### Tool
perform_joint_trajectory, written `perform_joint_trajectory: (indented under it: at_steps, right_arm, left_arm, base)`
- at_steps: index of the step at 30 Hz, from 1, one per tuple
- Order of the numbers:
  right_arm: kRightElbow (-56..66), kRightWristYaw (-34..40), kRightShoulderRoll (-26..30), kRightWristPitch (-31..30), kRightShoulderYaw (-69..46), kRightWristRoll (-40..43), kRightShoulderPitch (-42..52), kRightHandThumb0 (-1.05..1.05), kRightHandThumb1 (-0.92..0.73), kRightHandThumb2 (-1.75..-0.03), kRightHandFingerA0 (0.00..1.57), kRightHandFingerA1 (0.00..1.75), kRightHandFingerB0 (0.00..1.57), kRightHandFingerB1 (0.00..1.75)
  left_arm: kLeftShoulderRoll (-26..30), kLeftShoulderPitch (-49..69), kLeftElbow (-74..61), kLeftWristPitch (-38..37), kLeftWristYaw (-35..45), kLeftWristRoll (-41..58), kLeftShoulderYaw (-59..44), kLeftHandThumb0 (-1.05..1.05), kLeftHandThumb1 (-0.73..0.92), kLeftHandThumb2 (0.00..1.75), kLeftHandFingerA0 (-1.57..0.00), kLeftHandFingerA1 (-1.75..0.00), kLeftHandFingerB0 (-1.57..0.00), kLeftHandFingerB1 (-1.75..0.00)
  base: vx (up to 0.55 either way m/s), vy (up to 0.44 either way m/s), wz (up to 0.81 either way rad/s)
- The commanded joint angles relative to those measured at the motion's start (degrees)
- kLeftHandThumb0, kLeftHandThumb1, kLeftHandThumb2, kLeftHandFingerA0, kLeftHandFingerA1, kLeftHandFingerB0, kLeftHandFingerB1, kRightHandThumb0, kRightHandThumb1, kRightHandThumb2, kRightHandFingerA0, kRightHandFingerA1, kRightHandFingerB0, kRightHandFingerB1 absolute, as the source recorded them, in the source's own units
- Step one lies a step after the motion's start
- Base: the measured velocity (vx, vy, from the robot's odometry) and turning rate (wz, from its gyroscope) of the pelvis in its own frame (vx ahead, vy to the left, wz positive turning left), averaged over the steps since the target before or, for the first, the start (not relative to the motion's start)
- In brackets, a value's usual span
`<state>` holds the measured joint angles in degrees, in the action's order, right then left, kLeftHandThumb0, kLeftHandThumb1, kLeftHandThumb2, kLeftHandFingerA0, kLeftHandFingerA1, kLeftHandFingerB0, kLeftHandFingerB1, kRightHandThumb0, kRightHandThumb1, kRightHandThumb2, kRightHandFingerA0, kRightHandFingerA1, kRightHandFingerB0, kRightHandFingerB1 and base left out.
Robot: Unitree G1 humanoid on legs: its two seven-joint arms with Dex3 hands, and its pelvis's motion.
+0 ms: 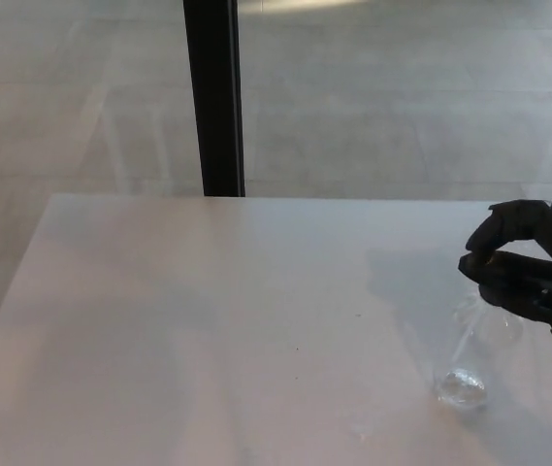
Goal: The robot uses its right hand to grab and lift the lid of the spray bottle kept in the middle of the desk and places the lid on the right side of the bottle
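From the head view, our right hand (528,277) closes its fingers around the dark lid atop the clear spray bottle (465,364), right of desk (208,320) centre. It looks light and slippery, so we grip the lid's sides.

We saw only the right robot hand (528,272), entering from the right edge of the head view. It was black, with its thick fingers (503,221) arched over the top and its thumb (508,264) stretched leftward beneath them, the tips drawn close together. A bit of pale wrist showed behind it. The left robot hand did not appear.
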<state>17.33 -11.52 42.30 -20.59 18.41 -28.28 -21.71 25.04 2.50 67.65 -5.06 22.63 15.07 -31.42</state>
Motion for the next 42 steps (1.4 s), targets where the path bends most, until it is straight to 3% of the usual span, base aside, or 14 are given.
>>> perform_joint_trajectory:
  at_steps: [1, 6, 10, 12, 16, 24, 25, 26, 27, 32, 35, 40, 41, 42]
  right_arm:
    - [-1.7, 5.38, -1.45, 4.01, -3.1, -5.69, 0.49, -0.27, -0.64, -0.68, 0.93, 1.71, 0.91, 0.69]
    - [-0.47, -0.33, -6.27, -0.4, -9.31, 2.15, -1.71, -0.2, -0.63, -0.85, 0.95, 1.68, 0.9, 0.84]
    - [0.09, -5.48, -8.0, -4.48, -14.17, 5.64, -5.06, -0.2, -0.63, -0.84, 0.94, 1.65, 0.91, 0.8]
    - [-0.33, -7.86, -7.33, -4.62, -17.35, 8.8, -7.57, -0.16, -0.61, -0.95, 0.95, 1.65, 0.91, 0.83]
    - [-2.9, -12.75, -4.36, -7.3, -21.57, 12.11, -14.36, -0.14, -0.58, -0.94, 0.97, 1.52, 0.95, 0.8]
    - [-10.85, -15.63, -0.98, -13.91, -31.12, 18.98, -28.48, -0.18, -0.63, -0.79, 0.92, 1.53, 0.94, 0.71]
    - [-11.1, -15.61, -0.7, -14.94, -31.86, 19.24, -29.47, -0.2, -0.77, -0.99, 0.88, 1.75, 0.66, 1.06]
    - [-11.28, -15.72, -0.73, -15.02, -31.87, 19.25, -29.61, -0.2, -0.77, -0.99, 0.88, 1.75, 0.66, 1.06]
    - [-13.36, -14.6, -0.66, -15.92, -34.64, 20.4, -31.56, -0.17, -0.61, -0.83, 0.92, 1.62, 0.94, 0.75]
    - [-13.77, -13.4, -0.52, -15.68, -37.96, 20.8, -27.93, -0.15, -0.63, -0.82, 0.91, 1.64, 0.91, 0.78]
    - [-11.28, -11.53, -2.01, -12.02, -38.6, 19.22, -18.64, -0.07, -0.6, -0.94, 0.89, 1.48, 0.9, 0.75]
    - [-10.04, -10.14, -4.52, -7.23, -34.93, 16.45, -3.37, -0.05, -0.65, -0.82, 0.98, 1.47, 0.9, 0.73]
    - [-9.71, -9.57, -5.16, -7.4, -33.8, 15.92, -1.45, -0.02, -0.67, -0.82, 0.92, 1.23, 0.9, 0.74]
    - [-9.45, -8.77, -6.65, -7.1, -32.03, 15.04, 2.57, 0.02, -0.68, -0.81, 0.95, 1.2, 0.89, 0.74]
  left_arm:
    - [1.14, 0.29, -0.11, -1.74, 0.32, 0.82, 0.14, -1.05, 0.48, 0.74, -0.65, -1.18, -0.41, -1.07]
    - [1.25, 0.36, 0.16, -2.07, 0.92, 1.11, -0.03, -1.05, 0.48, 0.75, -0.63, -1.17, -0.43, -1.06]
    - [1.22, 0.96, -1.06, -2.25, 0.74, 0.78, 0.53, -1.05, 0.47, 0.78, -0.64, -1.2, -0.41, -1.11]
    - [1.3, 0.9, -0.64, -2.39, 0.23, 0.62, 0.71, -1.05, 0.49, 0.77, -0.66, -1.17, -0.4, -1.08]
    - [1.46, 0.47, 0.08, -1.74, 0.37, 1.3, 0.59, -1.05, 0.48, 0.75, -0.64, -1.16, -0.44, -1.05]
    - [2.17, 0.14, 0.25, -1.31, 0.87, 1.48, 0.7, -1.05, 0.48, 0.72, -0.59, -1.13, -0.42, -1.02]
    - [2.22, 0.15, 0.22, -1.22, 1.0, 1.51, 0.7, -1.05, 0.48, 0.72, -0.6, -1.14, -0.41, -1.04]
    - [2.27, 0.11, 0.26, -1.21, 0.99, 1.5, 0.71, -1.05, 0.48, 0.72, -0.6, -1.14, -0.41, -1.04]
    - [2.19, 0.25, 0.21, -1.74, 0.97, 1.25, 0.93, -1.05, 0.48, 0.73, -0.6, -1.14, -0.4, -1.03]
    - [1.88, 0.12, 1.09, -1.37, 1.17, 1.86, 0.48, -1.05, 0.47, 0.73, -0.64, -1.15, -0.44, -1.03]
    - [1.81, 0.45, 0.64, -1.75, 1.13, 1.68, 0.76, -1.05, 0.48, 0.75, -0.62, -1.15, -0.44, -1.05]
    - [1.25, 0.43, 0.56, -2.12, 0.18, 1.48, 0.89, -1.05, 0.49, 0.73, -0.61, -1.13, -0.42, -1.03]
    - [1.17, 0.35, 0.54, -2.23, 0.46, 1.53, 0.89, -1.05, 0.49, 0.74, -0.61, -1.14, -0.42, -1.03]
    - [1.08, 0.3, 0.59, -2.33, 0.8, 1.49, 0.98, -1.05, 0.49, 0.74, -0.61, -1.14, -0.42, -1.03]
  base:
    - [0.0, 0.0, 0.0]
    - [0.0, 0.0, 0.0]
    - [0.0, 0.0, 0.0]
    - [0.0, 0.0, 0.0]
    - [0.0, 0.0, 0.0]
    - [0.0, 0.0, 0.0]
    - [0.0, 0.0, 0.0]
    - [0.0, 0.0, 0.0]
    - [0.0, 0.0, 0.0]
    - [0.0, 0.0, 0.0]
    - [0.0, 0.0, 0.0]
    - [0.0, 0.0, 0.0]
    - [0.0, 0.0, 0.0]
    - [0.0, 0.0, 0.0]
